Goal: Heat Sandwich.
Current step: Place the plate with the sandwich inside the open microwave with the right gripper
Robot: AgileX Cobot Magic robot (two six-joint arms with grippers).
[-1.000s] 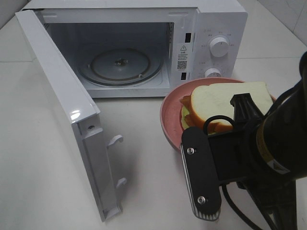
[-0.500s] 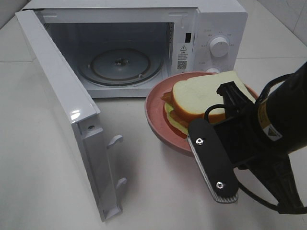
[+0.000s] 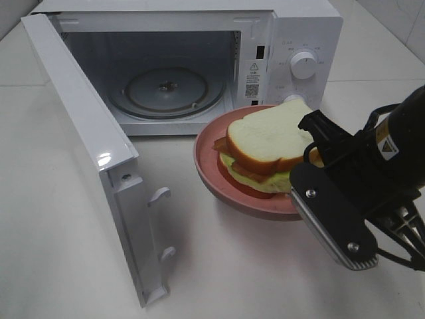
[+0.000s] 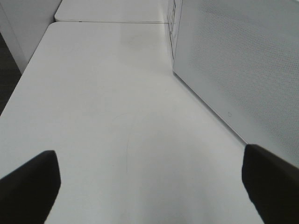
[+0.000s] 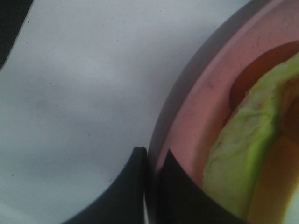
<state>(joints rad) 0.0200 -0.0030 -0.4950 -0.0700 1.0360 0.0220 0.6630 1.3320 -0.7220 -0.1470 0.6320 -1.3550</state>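
The sandwich (image 3: 265, 143), pale bread over green and red-orange layers, lies on a pink round plate (image 3: 211, 174). The plate hangs tilted above the table, just in front of the open microwave (image 3: 292, 40), right of its cavity. My right gripper (image 3: 300, 186) is shut on the plate's near right rim. In the right wrist view the right gripper (image 5: 152, 163) pinches the pink plate rim (image 5: 196, 107), with the sandwich (image 5: 243, 154) just beyond it. My left gripper (image 4: 149, 186) stands open over bare table beside the microwave door (image 4: 243, 60), with nothing between its fingers.
The microwave door (image 3: 86, 146) swings out to the left toward the table's front. A glass turntable (image 3: 166, 90) lies inside the cavity. Two white knobs (image 3: 303, 65) sit on the panel behind the plate. The left arm is outside the exterior high view.
My right gripper has carried the plate with the sandwich leftward, toward the microwave opening. The left gripper stays open.
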